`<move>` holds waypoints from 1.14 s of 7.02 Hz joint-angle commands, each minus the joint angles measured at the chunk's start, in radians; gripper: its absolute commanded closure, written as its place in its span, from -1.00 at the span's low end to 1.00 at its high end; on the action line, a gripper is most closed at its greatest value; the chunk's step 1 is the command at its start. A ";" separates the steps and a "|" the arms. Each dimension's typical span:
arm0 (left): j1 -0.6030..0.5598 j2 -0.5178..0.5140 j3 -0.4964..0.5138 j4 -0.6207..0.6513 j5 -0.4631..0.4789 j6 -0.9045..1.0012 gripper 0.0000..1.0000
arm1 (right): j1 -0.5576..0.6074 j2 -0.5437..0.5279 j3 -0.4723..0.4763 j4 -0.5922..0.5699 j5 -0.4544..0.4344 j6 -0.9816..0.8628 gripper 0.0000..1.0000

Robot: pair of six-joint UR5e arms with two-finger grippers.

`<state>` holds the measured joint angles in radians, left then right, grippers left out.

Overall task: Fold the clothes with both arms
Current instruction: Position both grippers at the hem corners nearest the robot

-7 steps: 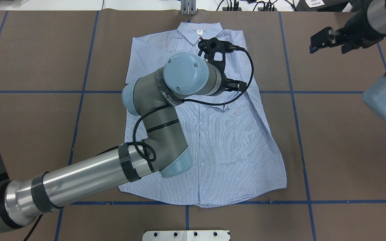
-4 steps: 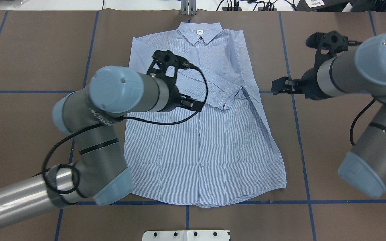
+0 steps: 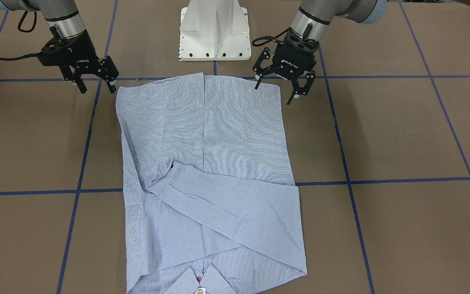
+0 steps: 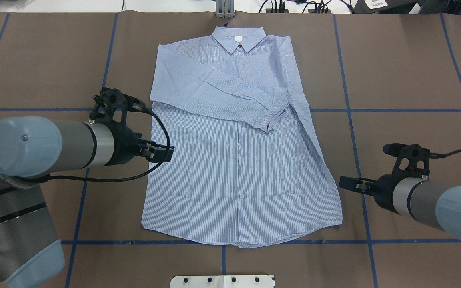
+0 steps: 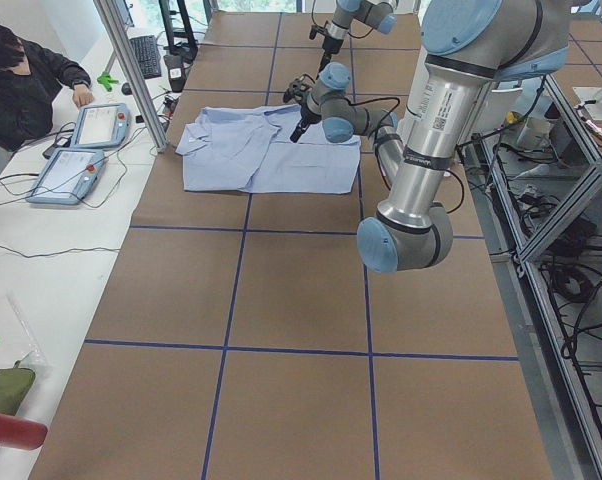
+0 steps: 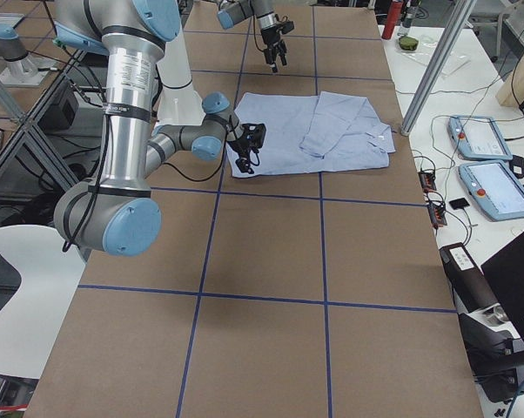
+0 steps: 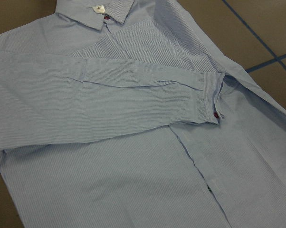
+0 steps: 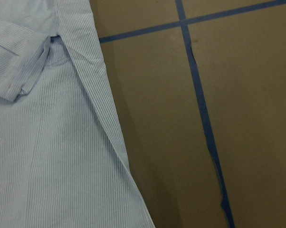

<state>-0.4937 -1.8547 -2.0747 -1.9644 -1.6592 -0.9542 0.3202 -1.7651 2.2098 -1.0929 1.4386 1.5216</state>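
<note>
The clothes are one light-blue striped shirt (image 4: 234, 172) lying flat, collar (image 4: 238, 40) at the table's far side. One sleeve (image 4: 230, 90) lies folded across the chest, and its cuff (image 7: 212, 95) shows a red button. My left gripper (image 3: 273, 94) hovers open and empty over the shirt's left edge, also seen in the overhead view as the left gripper (image 4: 162, 154). My right gripper (image 3: 98, 90) hangs open and empty just off the near right corner, seen from above as the right gripper (image 4: 348, 184). The shirt (image 3: 218, 163) touches neither gripper.
The white pedestal base (image 3: 213, 30) stands at the near table edge. Blue tape lines (image 4: 346, 110) grid the brown table. A person (image 5: 21, 80) sits by two teach pendants (image 5: 101, 125) beyond the far edge, beside an aluminium post (image 5: 131, 70).
My left gripper swung off the shirt's chest back to its left edge, leaving the sleeve lying across. My right gripper came from the far right side down toward the hem's right corner.
</note>
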 commanded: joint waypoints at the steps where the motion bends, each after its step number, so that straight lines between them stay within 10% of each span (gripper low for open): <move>1: 0.195 0.116 -0.010 -0.080 0.220 -0.317 -1.00 | -0.098 -0.046 0.024 0.008 -0.066 0.087 -0.98; 8: 0.336 0.112 0.088 -0.073 0.234 -0.508 -0.84 | -0.098 -0.050 0.028 0.008 -0.080 0.088 -0.99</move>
<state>-0.1598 -1.7399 -1.9984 -2.0392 -1.4236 -1.4644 0.2225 -1.8136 2.2380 -1.0846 1.3623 1.6091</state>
